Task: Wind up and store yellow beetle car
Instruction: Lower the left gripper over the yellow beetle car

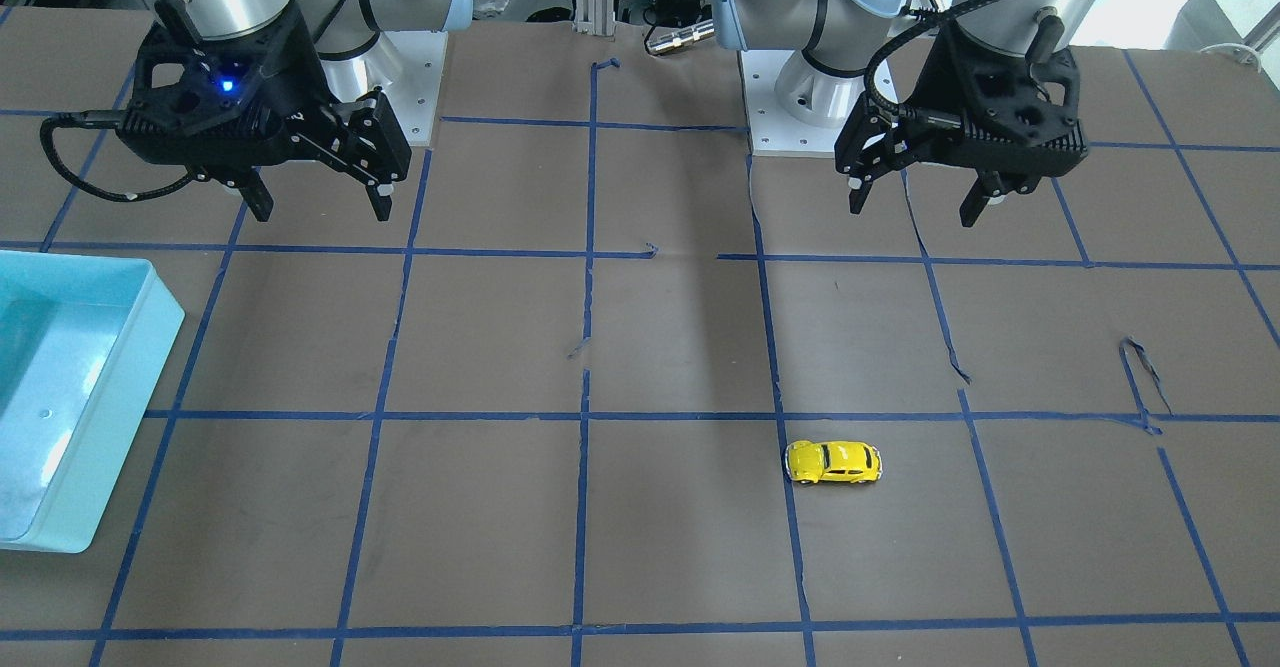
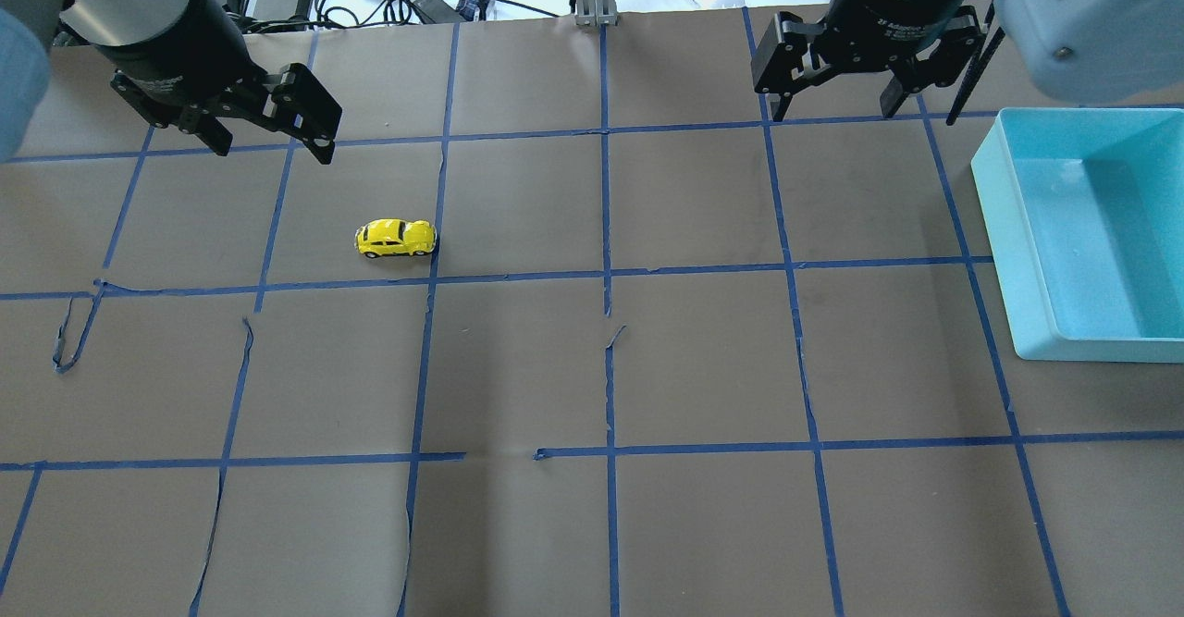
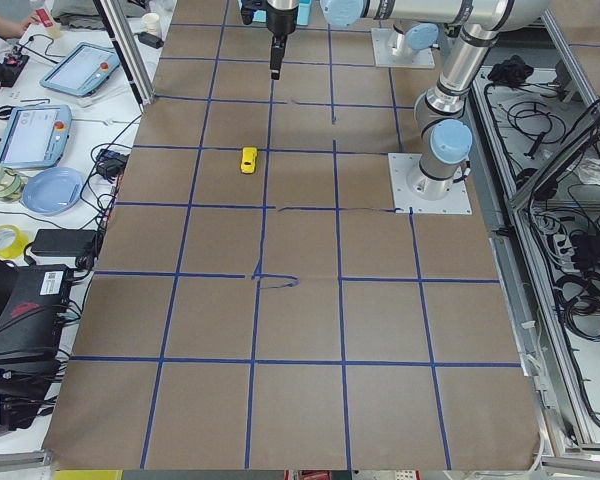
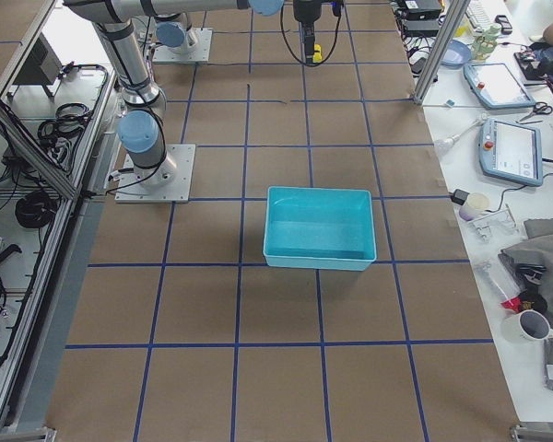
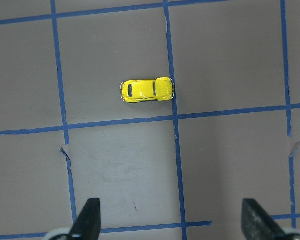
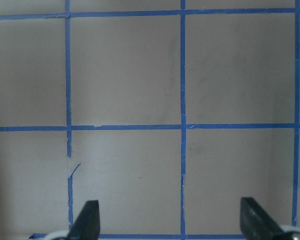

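Observation:
The yellow beetle car (image 1: 833,462) stands on its wheels on the brown table, on the left arm's side; it also shows in the overhead view (image 2: 396,239), the exterior left view (image 3: 249,160) and the left wrist view (image 5: 147,90). My left gripper (image 2: 274,150) hangs open and empty above the table, back and to the side of the car, apart from it; it shows in the front view (image 1: 912,212) too. My right gripper (image 2: 832,113) is open and empty, high over bare table (image 1: 322,212).
A light-blue bin (image 2: 1091,349) stands on the right arm's side, beside the right gripper; it also shows in the front view (image 1: 130,427) and the exterior right view (image 4: 318,258). Blue tape lines grid the table. Both arm bases (image 1: 800,97) stand at the robot's edge.

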Motion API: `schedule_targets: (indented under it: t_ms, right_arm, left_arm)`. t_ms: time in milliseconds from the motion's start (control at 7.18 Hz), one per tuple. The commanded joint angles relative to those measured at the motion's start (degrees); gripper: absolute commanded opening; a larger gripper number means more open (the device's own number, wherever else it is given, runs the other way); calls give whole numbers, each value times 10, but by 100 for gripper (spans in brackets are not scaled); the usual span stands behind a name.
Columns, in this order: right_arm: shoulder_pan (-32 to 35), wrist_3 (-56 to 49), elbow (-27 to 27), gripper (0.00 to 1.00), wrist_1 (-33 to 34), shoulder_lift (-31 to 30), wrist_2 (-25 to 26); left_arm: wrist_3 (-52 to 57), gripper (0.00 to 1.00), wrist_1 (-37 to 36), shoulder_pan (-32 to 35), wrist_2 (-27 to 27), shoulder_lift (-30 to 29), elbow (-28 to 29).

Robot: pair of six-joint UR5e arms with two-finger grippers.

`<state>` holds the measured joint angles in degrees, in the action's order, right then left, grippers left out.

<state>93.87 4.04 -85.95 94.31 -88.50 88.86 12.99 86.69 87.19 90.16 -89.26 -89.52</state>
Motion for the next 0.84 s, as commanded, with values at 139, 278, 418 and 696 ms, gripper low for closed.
schedule_targets:
  t_ms: [139,278,418,696]
  right_arm:
    - [0,0,0,100,0,0,0]
    - [0,0,0,100,0,0,0]
    - [0,0,0,100,0,0,0]
    - [0,0,0,100,0,0,0]
  left_arm:
    - [248,100,-103,0,-4,-70,-53]
    - [336,100,-159,0,-1,-89,-76]
    - [425,100,-207,0,-1,-112,-95]
    - [558,100,-255,-1,-1,-157,-108]
